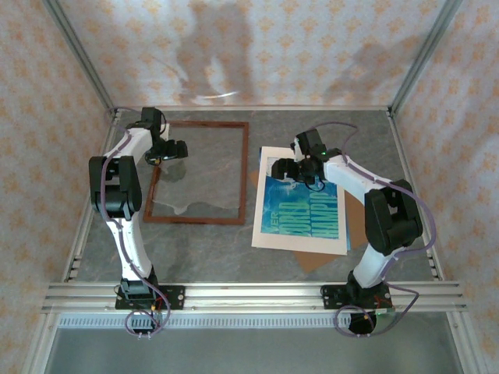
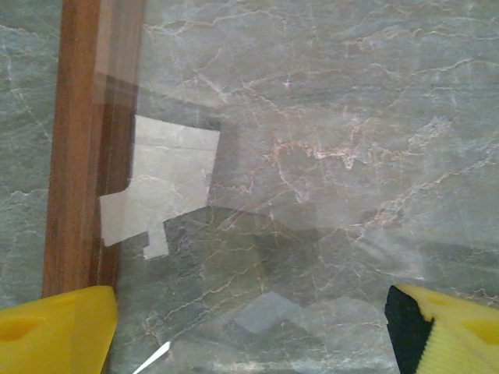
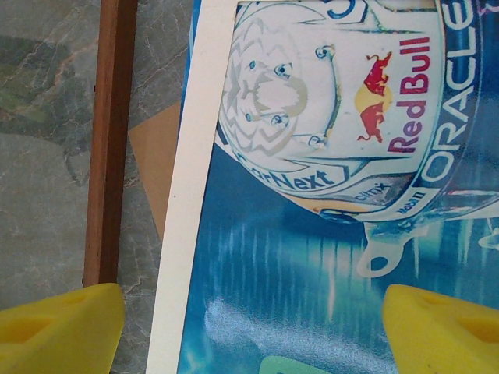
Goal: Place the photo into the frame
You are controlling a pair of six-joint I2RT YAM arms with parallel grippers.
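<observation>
Start at your left gripper (image 1: 173,149): its jaws stand wide with nothing between them, and from its wrist camera the yellow fingers (image 2: 54,327) sit far apart over what looks like a glass pane (image 2: 312,156). The frame (image 1: 244,175) lies flat directly beneath that gripper. One reddish-brown side of the frame (image 2: 78,156) runs straight ahead of its left finger, so this arm hovers over the frame's far left corner and touches nothing I can see.

Move across to your right gripper (image 1: 284,167): its jaws are spread wide too, and empty. The photo (image 1: 308,206) lies directly below it on the cream mat border (image 1: 300,243), with the brown backing board (image 1: 313,262) peeking out underneath. From the right wrist, the photo (image 3: 327,234) lies between and ahead of the fingers. The mat's edge is just inside the left finger, and the frame (image 3: 109,140) is just beyond that finger, further left.

That's the relation to mind: the frame is to the left of your right gripper, and its long axis is roughly parallel to the photo's, both running away from the arm bases. The right arm is clearly nearer the photo, so I'd judge the pick is its job, carrying leftward
</observation>
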